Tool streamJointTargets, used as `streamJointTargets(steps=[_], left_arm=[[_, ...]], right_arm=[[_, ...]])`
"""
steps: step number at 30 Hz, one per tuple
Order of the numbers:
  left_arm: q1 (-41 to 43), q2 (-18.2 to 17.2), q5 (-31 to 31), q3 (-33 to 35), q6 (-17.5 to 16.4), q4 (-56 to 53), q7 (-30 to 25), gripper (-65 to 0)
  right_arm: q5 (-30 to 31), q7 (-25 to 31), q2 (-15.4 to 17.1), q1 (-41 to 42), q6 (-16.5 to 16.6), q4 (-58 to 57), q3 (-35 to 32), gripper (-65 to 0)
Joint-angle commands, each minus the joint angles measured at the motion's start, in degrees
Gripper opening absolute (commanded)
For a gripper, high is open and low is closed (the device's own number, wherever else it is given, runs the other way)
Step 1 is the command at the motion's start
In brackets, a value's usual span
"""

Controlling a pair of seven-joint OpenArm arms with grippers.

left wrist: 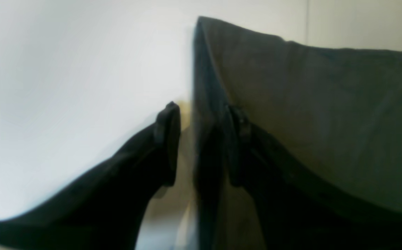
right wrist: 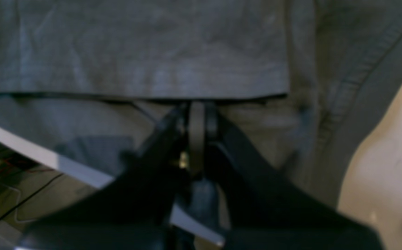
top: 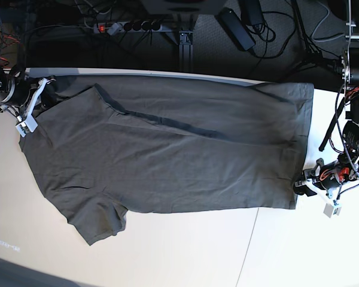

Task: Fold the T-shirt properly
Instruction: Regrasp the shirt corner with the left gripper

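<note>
Left claw (left wrist: 201, 139) low, jaws apart astride T-shirt (top: 167, 149) edge; right claw (right wrist: 197, 114) closed, empty, at shoulder.

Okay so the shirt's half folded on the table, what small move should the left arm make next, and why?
Probably close the left gripper on the hem. Its jaws stand open astride the T-shirt's edge at a hem corner, one jaw over the cloth, one off it on the table. The right gripper is already shut at the shoulder end, but empty, so both ends could not yet lift together.
</note>
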Motion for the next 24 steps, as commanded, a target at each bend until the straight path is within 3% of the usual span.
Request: streamJointTargets(steps=[1,18,24], left_arm=[[-1.4,-0.3,-0.4,-0.2,-1.9,0.7,0.1,-39.6],[-1.5,1.7,-2.5,2.5,-3.8,0.7,2.2,-39.6],[-2.5,-0.6,-6.7,2.5,-6.8,0.7,2.3,-39.6]], right_arm=[[-1.5,-1.7,0.9,-0.2,0.5,-0.1,0.0,-65.0],[-1.5,-1.3,0.9,-0.2,0.5,-0.1,0.0,-65.0],[-1.5,-1.3,0.9,-0.2,0.5,-0.1,0.0,-65.0]])
